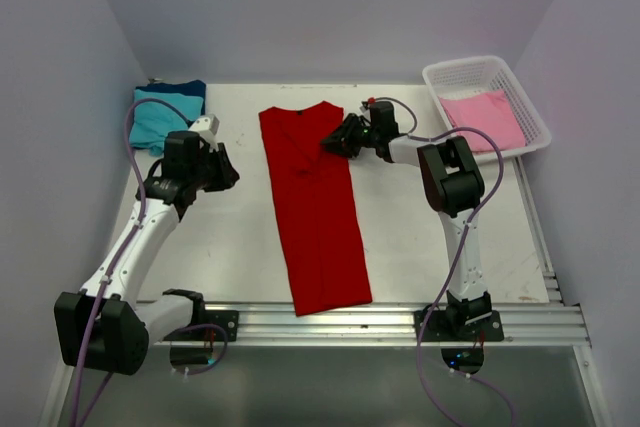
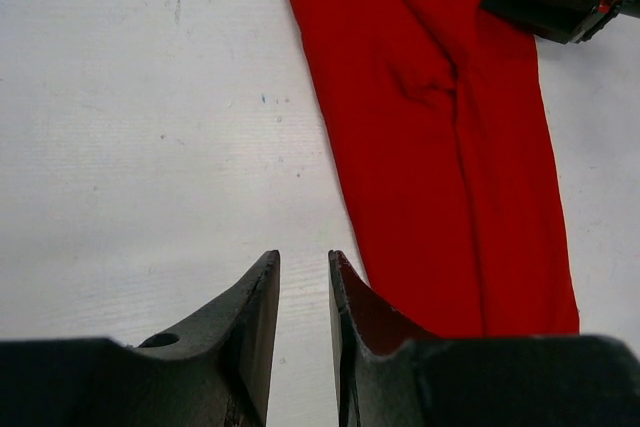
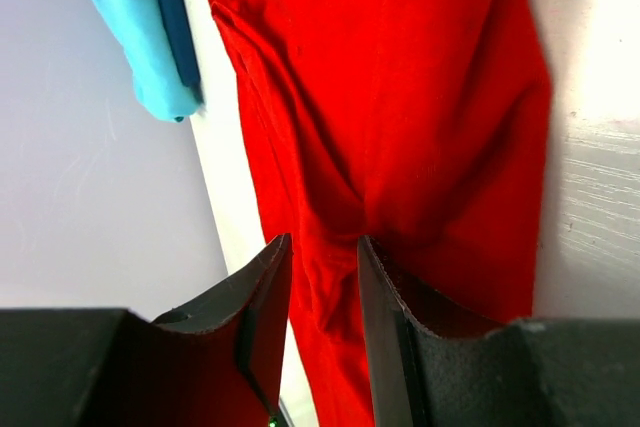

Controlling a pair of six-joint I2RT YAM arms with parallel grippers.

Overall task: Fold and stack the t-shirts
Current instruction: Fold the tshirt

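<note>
The red t-shirt (image 1: 315, 207) lies on the white table, folded into a long narrow strip from the back to the front rail. It also shows in the left wrist view (image 2: 440, 167) and the right wrist view (image 3: 400, 97). My right gripper (image 1: 331, 140) is over the shirt's right edge near the collar, jaws slightly apart (image 3: 323, 239), with puckered red cloth below the gap. My left gripper (image 1: 230, 171) is to the left of the shirt, jaws slightly apart and empty (image 2: 304, 259), over bare table. The teal shirt (image 1: 153, 125) and the dark blue shirt (image 1: 187, 90) lie at the back left.
A pink shirt (image 1: 485, 117) lies in the white lattice basket (image 1: 465, 64) at the back right. Walls close in the left, back and right sides. An aluminium rail (image 1: 380, 322) runs along the front edge by the arm bases.
</note>
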